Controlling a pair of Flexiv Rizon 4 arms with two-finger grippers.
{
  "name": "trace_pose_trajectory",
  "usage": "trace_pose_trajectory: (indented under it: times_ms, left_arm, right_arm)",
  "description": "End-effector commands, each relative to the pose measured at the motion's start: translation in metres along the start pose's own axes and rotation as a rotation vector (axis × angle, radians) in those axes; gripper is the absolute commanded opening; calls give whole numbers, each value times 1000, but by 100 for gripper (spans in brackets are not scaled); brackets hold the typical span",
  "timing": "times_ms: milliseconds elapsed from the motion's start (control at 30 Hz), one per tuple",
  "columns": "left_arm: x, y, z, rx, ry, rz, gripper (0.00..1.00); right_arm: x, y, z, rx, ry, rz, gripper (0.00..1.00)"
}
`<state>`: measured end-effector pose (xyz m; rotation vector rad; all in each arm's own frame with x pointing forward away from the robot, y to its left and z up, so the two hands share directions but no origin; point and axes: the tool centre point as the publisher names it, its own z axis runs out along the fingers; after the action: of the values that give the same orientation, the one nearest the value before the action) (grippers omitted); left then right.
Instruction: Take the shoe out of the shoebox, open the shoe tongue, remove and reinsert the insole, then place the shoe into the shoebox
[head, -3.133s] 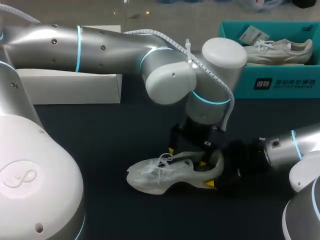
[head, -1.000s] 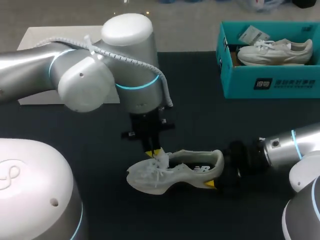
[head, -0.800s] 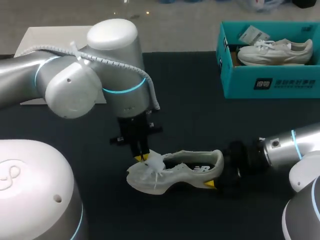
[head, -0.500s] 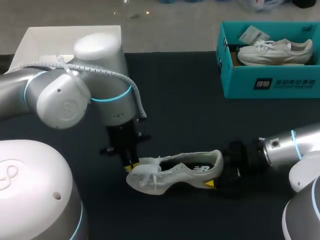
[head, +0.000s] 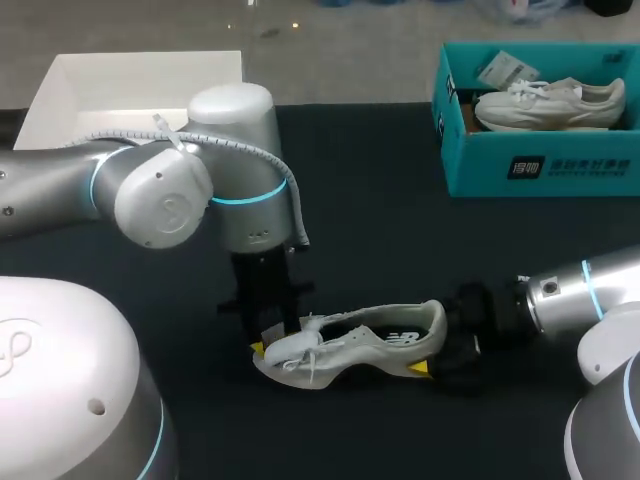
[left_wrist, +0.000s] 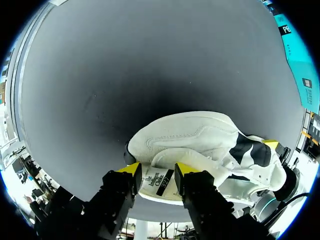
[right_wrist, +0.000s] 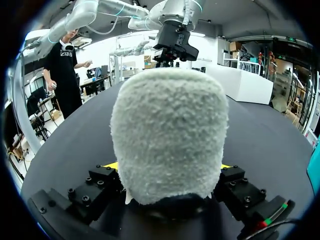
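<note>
Head view: white sneaker (head: 350, 345) lies on the desk (head: 400, 240), well apart from the teal shoebox (head: 540, 165). Its padded heel (right_wrist: 169, 130) sits clamped in the right pincer (right_wrist: 169, 165); the left pincer (left_wrist: 157, 169) pinches the tongue (left_wrist: 159, 181). Looks light and floppy, so grip the firmer heel and tug the tongue gently.

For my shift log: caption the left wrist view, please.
Left end effector pinches the tongue of the white sneaker on the dark table.

Black table (head: 380, 230); white open box (head: 130, 85) at far-left edge.
</note>
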<state>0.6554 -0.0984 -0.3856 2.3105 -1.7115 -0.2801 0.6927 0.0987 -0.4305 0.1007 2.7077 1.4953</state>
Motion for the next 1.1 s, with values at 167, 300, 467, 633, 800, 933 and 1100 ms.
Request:
trace_pose_trajectory:
  times_ms: [167,300,467,633,800,933,1100]
  left_arm:
    - [3,7,-33,63,73,73,100]
    - [3,12,-53,117,113,107,100]
    - [3,13,-73,178,149,164,100]
    - [0,1,-97,241,149,346,100]
    - [4,3,-123,179,5,1024,100]
    - [7,8,-132,147,-76,1316,100]
    - [7,8,-132,147,-76,1316,100]
  right_arm:
    - [1,-2,4,4,-3,0,0]
    - [1,-2,4,4,-3,0,0]
    - [1,-2,4,4,-3,0,0]
    - [1,-2,4,4,-3,0,0]
    - [1,-2,4,4,-3,0,0]
    - [1,-2,4,4,-3,0,0]
    - [1,-2,4,4,-3,0,0]
